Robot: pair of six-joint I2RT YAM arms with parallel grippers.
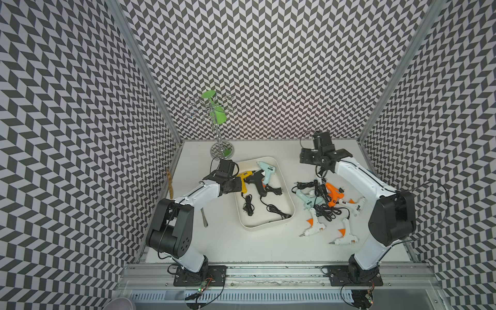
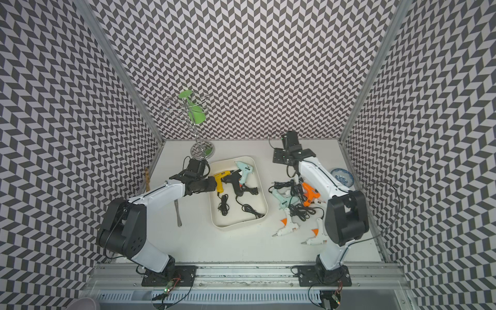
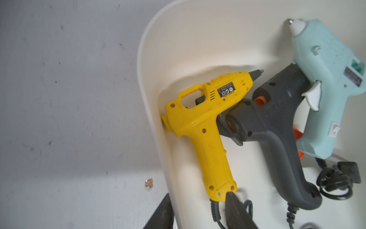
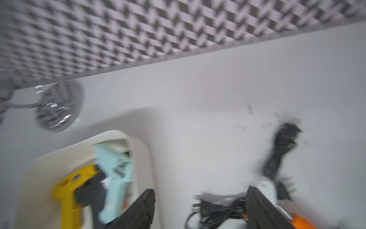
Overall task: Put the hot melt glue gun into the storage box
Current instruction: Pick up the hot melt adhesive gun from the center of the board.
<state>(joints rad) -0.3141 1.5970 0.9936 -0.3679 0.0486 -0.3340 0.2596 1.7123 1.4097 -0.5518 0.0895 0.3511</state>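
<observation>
One storage box is sitting mid-table, holding three glue guns: yellow, black, pale blue. Roughly five loose guns are lying rightward, tangled in cords. Left gripper is straddling the box wall, fingers cropped, grip unclear; right gripper, blurred, is gaping empty.

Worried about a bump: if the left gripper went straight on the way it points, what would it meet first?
Probably the storage box: the left gripper straddles its side wall, and the inner finger sits by the handle end of the yellow glue gun. Height is unclear.
</observation>
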